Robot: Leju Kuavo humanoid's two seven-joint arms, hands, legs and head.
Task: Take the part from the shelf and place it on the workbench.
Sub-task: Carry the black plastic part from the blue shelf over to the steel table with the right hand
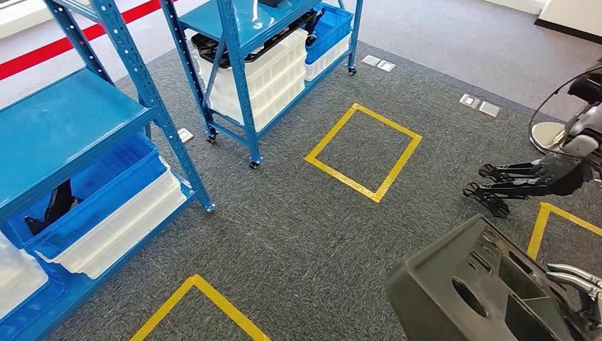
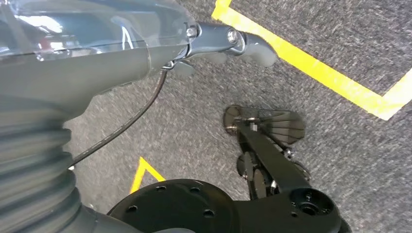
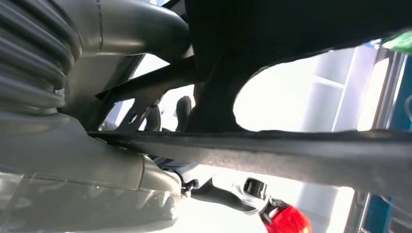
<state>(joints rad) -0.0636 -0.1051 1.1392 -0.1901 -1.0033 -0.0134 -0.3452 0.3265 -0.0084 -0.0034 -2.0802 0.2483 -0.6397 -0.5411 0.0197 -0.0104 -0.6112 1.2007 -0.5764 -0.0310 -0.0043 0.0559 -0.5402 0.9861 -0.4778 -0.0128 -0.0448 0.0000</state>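
The right hand [image 1: 578, 284] gripped the dark plastic part [image 1: 475, 295] at 5 o'clock in the head view, fingers curled over its edge. The left hand [image 2: 265, 145] held nothing, fingers extended above the grey carpet [image 1: 298, 213]. Blue shelving racks [image 1: 142, 92] with white bins [image 1: 263, 71] stood at 10 o'clock.

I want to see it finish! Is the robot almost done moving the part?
About halfway. The big dark part is already off the blue shelves and held by the right hand, above the carpet. Still left: carrying it to the workbench and setting it down.
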